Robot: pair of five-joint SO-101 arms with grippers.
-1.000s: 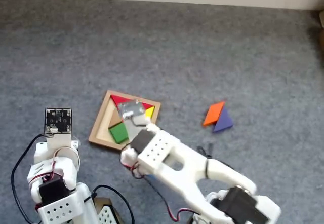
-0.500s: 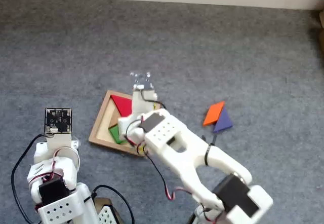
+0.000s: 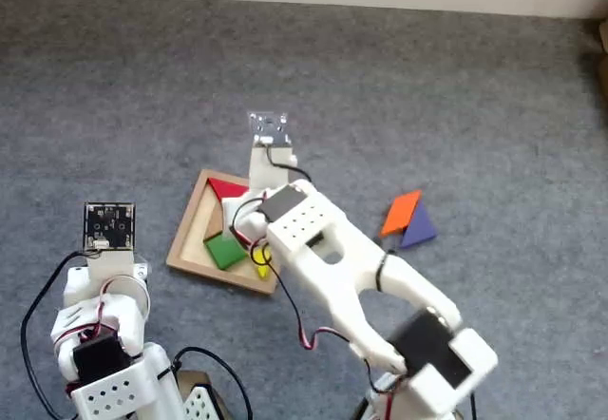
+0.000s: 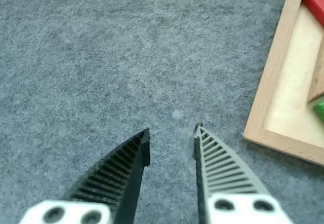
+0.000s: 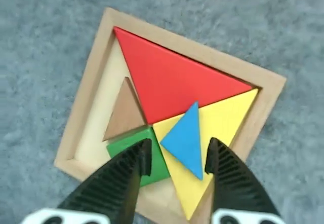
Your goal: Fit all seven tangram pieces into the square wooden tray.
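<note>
Square wooden tray [image 3: 185, 235] sits on grey carpet [image 3: 380, 78], left of centre; left gripper [image 4: 172, 133] hangs over carpet just beside tray rim, fingers spread, empty; inside tray: small brown triangle [image 5: 124, 112], green square [image 3: 223, 249], large red triangle [image 5: 172, 82], large yellow triangle [image 5: 230, 117], small blue triangle [image 5: 185, 140] lying over the yellow one; right gripper [image 5: 177, 148] above tray, fingers spread, empty, blue piece below the gap; far right on carpet: orange parallelogram [image 3: 401, 212] touching purple triangle [image 3: 418, 228], well apart from tray.
</note>
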